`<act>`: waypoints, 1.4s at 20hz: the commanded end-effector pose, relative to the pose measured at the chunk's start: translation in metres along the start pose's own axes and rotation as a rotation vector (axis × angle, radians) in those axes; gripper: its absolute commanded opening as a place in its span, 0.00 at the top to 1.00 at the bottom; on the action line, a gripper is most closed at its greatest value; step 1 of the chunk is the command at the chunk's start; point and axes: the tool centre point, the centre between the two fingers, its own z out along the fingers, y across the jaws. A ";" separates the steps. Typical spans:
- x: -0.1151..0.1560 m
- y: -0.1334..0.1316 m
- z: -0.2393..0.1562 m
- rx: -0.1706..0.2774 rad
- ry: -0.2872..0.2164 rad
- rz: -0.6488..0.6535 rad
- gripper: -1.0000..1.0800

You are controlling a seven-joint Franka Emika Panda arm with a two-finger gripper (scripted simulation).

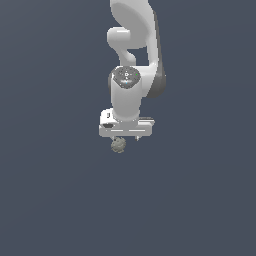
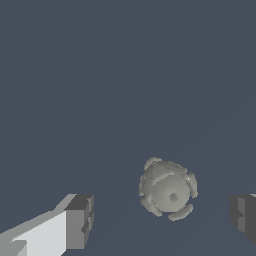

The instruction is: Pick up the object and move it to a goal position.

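Observation:
The object [image 1: 118,145] is a small lumpy grey-olive ball lying on the dark blue-grey floor, just under the white gripper bar. In the wrist view the object [image 2: 167,189] sits between the two fingers, closer to one of them, and touches neither. My gripper [image 1: 125,138] points straight down over the ball and is open, with the jaws wide apart. In the wrist view my gripper [image 2: 161,217] shows one grey pad [image 2: 80,222] on its white finger and the other pad [image 2: 243,212] at the frame edge.
The white arm [image 1: 131,60] rises behind the gripper in the exterior view. The plain dark floor [image 1: 200,200] extends all around. No goal marker shows.

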 end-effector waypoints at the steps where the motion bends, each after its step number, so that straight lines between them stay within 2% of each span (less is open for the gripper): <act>1: 0.000 0.000 0.000 0.000 0.000 0.000 0.04; 10: -0.002 0.022 -0.008 -0.006 -0.004 -0.002 0.04; 17: -0.004 0.023 -0.003 -0.004 -0.002 0.016 0.04; 28: -0.024 0.030 0.040 0.018 0.014 0.194 0.04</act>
